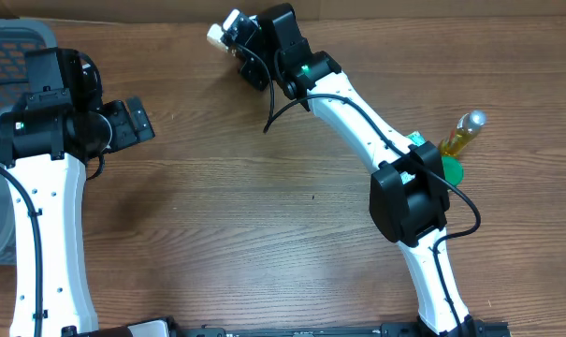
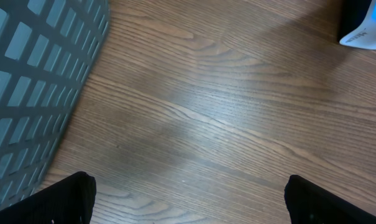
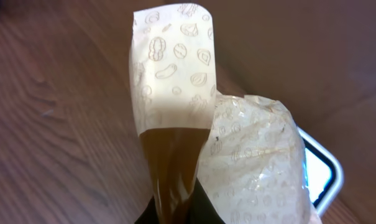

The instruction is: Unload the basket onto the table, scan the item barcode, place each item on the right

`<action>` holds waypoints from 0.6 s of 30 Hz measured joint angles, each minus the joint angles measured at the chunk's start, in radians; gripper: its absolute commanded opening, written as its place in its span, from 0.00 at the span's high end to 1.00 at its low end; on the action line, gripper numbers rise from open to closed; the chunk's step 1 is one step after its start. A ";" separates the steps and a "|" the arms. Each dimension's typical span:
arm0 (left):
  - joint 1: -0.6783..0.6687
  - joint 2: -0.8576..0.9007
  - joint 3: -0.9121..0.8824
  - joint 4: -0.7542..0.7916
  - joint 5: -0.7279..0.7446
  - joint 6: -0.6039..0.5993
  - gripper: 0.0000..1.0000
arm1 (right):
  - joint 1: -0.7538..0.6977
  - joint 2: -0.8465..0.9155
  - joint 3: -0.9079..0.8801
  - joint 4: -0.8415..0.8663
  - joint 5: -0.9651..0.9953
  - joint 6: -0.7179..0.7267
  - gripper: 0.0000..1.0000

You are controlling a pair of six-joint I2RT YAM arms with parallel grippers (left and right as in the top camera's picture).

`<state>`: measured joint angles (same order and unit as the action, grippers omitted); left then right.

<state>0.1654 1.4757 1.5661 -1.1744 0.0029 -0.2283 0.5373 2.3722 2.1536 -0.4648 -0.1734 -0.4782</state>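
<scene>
Brown wood-grain worktop point(image 1: 264, 225) fills the scene, backed along its far edge by a tan cardboard wall point(image 1: 432, 7). At that far edge, about the middle, the packet point(image 3: 175, 93) is raised above the wood in the right tool point(image 1: 243, 39), which is clamped shut on it. In the right wrist view the packet stands upright out of the dark fingers: a cream flap printed with small nut outlines on top, a brown band beneath it, and a crinkled clear-and-cream fold bulging to the right. No barcode shows on the faces in view. Just behind the packet's right side sits a white-rimmed bright panel point(image 3: 321, 171); what it is cannot be told. The right arm point(image 1: 357, 122) runs from the near right corner diagonally up to the packet.

Beside the arm's elbow, toward the right edge, a bottle of yellow liquid point(image 1: 462, 134) lies near a green object point(image 1: 451, 171) that the arm partly hides.

Well apart on the left, the left tool point(image 1: 133, 120) has its jaws spread wide over bare wood with nothing between them. A grey lattice basket point(image 2: 32, 81) sits to its left, and a white object with a blue glow point(image 2: 365, 31) shows at the top right corner of the left wrist view
</scene>
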 measured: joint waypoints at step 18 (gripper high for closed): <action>0.000 0.000 0.000 0.000 0.000 0.000 0.00 | -0.028 0.000 -0.048 0.023 -0.082 -0.177 0.96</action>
<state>0.1654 1.4757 1.5661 -1.1748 0.0029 -0.2283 0.5095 2.3726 2.1059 -0.4423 -0.2554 -0.6556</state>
